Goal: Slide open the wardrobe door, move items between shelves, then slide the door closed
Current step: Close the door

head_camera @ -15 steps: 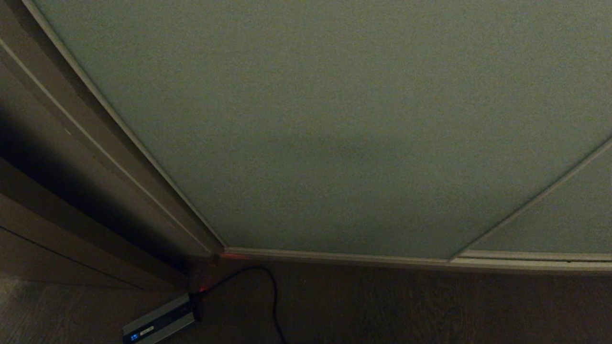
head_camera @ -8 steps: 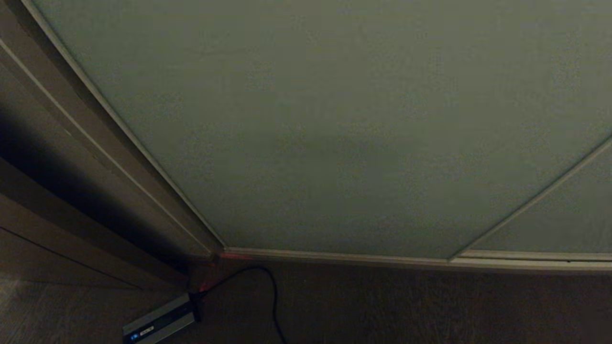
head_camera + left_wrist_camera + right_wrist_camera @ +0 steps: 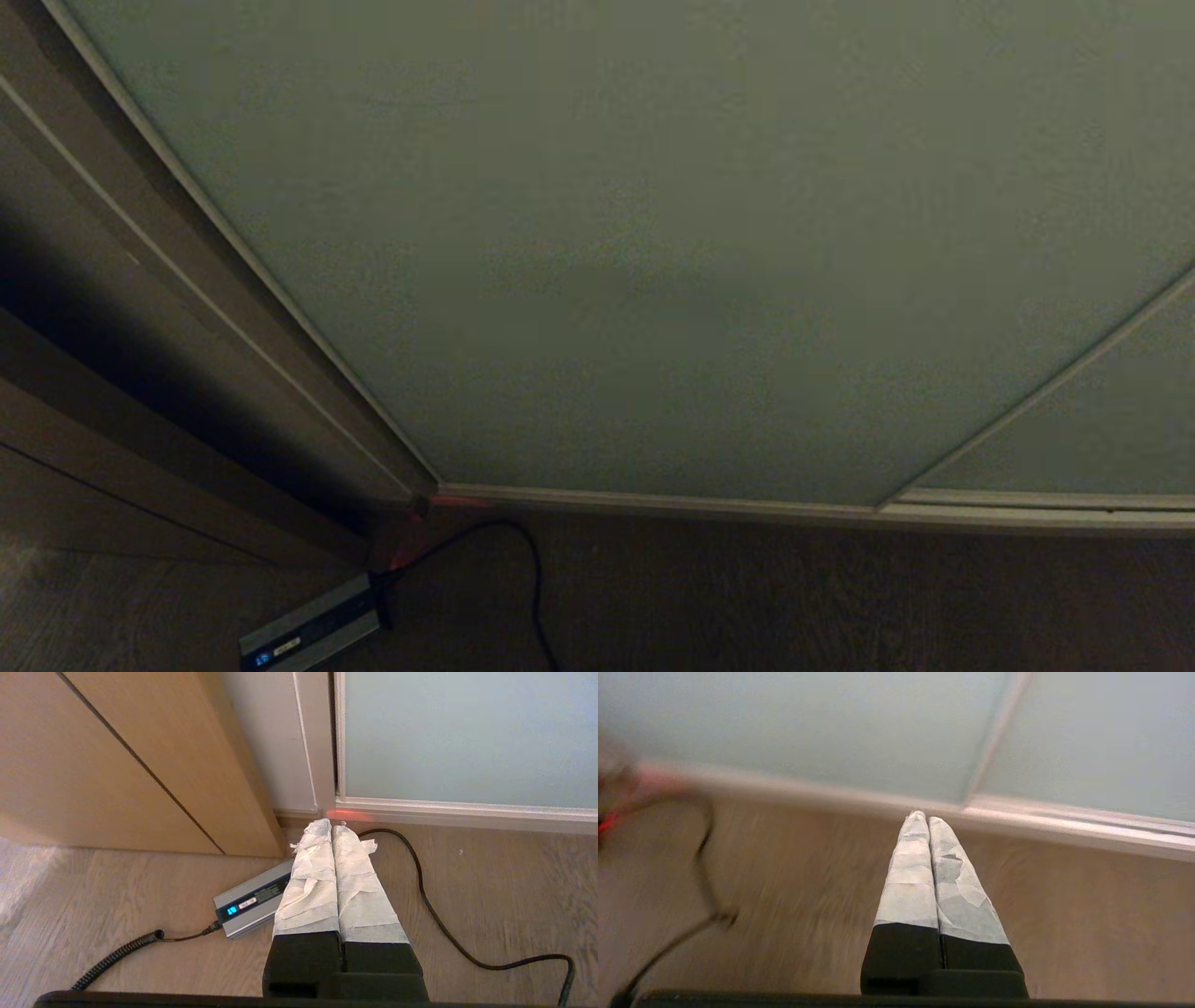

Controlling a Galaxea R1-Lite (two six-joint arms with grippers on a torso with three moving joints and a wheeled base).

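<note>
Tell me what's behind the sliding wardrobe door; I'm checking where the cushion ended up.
Nothing shows: the sliding wardrobe door is shut against its frame, covering shelves and contents. Only the floor, a power adapter and a cable lie before it.

The right gripper (image 3: 923, 819) hangs over the wooden floor (image 3: 1064, 914), taped fingers (image 3: 908, 882) pressed together, pointing at the door (image 3: 808, 723) and its pale bottom rail (image 3: 1064, 823). A black cable (image 3: 703, 858) trails across the floor nearby.
</note>
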